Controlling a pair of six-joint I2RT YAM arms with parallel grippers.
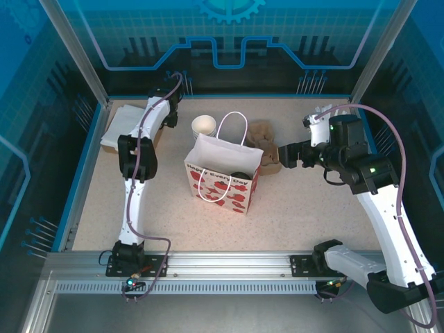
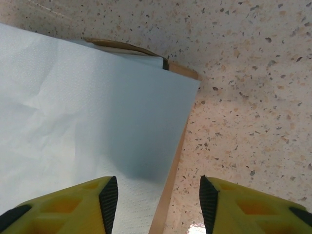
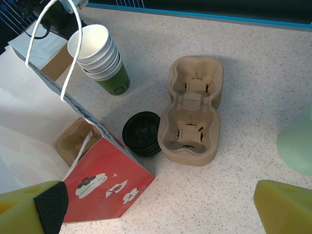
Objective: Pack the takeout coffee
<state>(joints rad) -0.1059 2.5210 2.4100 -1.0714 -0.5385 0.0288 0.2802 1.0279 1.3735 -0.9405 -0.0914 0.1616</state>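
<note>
The takeout coffee cups (image 3: pixel 99 54) stand nested in a stack, dark green outside and white inside, with no lid on top; from above the stack (image 1: pixel 204 125) sits behind the gift bag (image 1: pixel 223 173). A stack of black lids (image 3: pixel 142 134) lies between the gift bag (image 3: pixel 105 183) and the brown carriers (image 3: pixel 192 113). My right gripper (image 3: pixel 161 214) hovers open above the table by the bag's corner, holding nothing. My left gripper (image 2: pixel 158 204) stands open over the edge of a pile of pale napkins (image 2: pixel 83 126), at the far left of the table.
A pulp carrier (image 3: pixel 74 142) lies inside the bag. The napkins rest on a brown cardboard base (image 2: pixel 173 161). A pale green tumbler (image 3: pixel 298 145) stands at the right edge. One of the bag's white cord handles (image 1: pixel 232 128) sticks up, the other hangs down. Blue walls (image 1: pixel 83 159) border the table.
</note>
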